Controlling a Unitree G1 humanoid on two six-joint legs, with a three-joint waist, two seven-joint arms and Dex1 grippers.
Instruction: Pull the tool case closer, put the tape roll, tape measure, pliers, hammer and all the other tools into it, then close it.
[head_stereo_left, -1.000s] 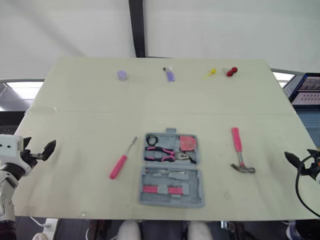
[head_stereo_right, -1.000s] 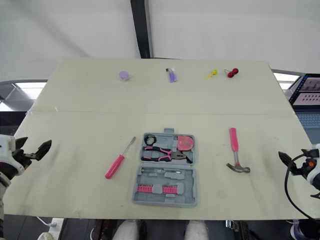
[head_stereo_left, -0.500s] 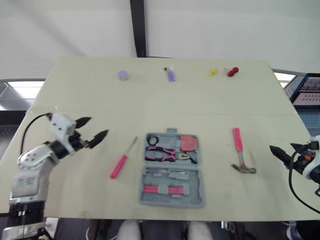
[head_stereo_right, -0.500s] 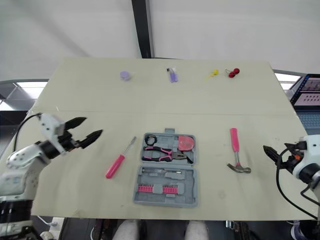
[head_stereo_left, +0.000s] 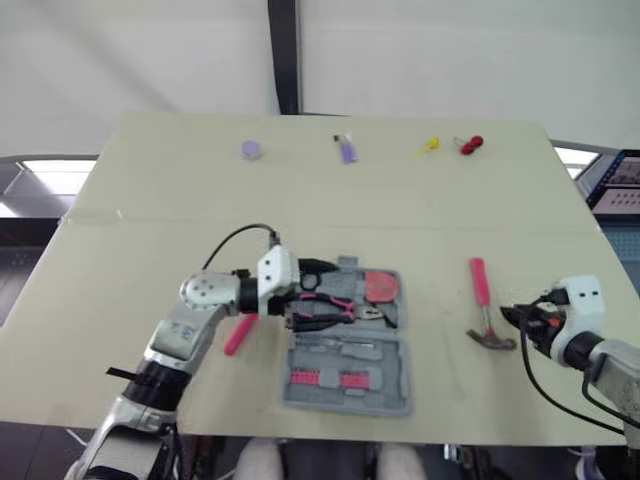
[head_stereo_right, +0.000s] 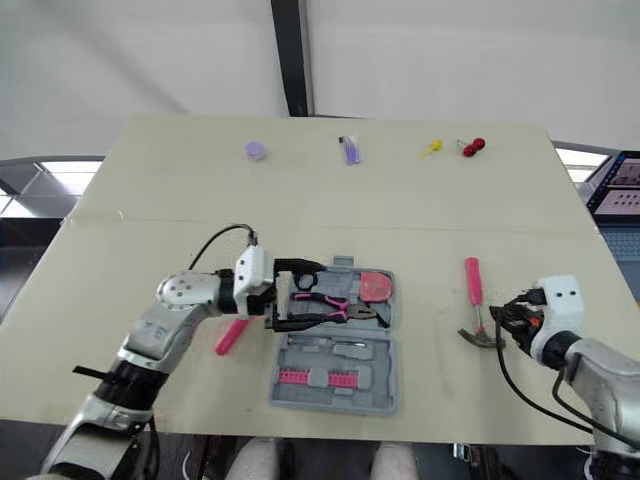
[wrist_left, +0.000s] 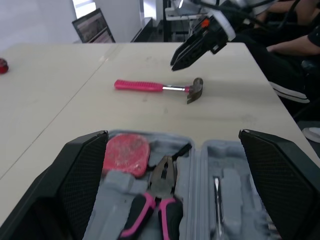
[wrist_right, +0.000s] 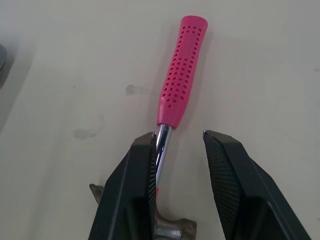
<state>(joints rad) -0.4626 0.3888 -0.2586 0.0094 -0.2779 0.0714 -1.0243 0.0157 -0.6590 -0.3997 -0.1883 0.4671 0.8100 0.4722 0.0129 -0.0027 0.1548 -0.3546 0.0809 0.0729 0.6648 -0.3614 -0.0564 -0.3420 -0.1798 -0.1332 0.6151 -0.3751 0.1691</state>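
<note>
**A:** What lies in front of you?

**B:** A pale yellow-green table (head_stereo_left: 200, 190) takes up most of the head view. Low in the middle of the frame is the open grey plastic tool case (head_stereo_left: 345, 398), both halves lying flat.

**A:** And your left gripper?

**B:** My left gripper (head_stereo_right: 318, 293) is spread wide and holds nothing. One finger sits on each side of the left end of the case's upper half.

**A:** The right one?

**B:** My right gripper (wrist_right: 177, 134), at the lower right, is open too. It is just right of the steel shaft of the pink-handled hammer (head_stereo_right: 471, 280), with one finger right beside the shaft. The hammer lies right of the case, apart from it.

**A:** The smaller things?

**B:** A pink-handled screwdriver (head_stereo_right: 228, 338) lies left of the case, partly under my arm. The upper half holds the pink-and-black pliers (head_stereo_right: 340, 308) and the round red tape measure (head_stereo_right: 372, 285). Along the table's top edge sit a lilac disc (head_stereo_left: 252, 149), a small purple piece (head_stereo_left: 346, 152), a yellow bit (head_stereo_left: 428, 146) and a red bit (head_stereo_left: 471, 144).
</note>
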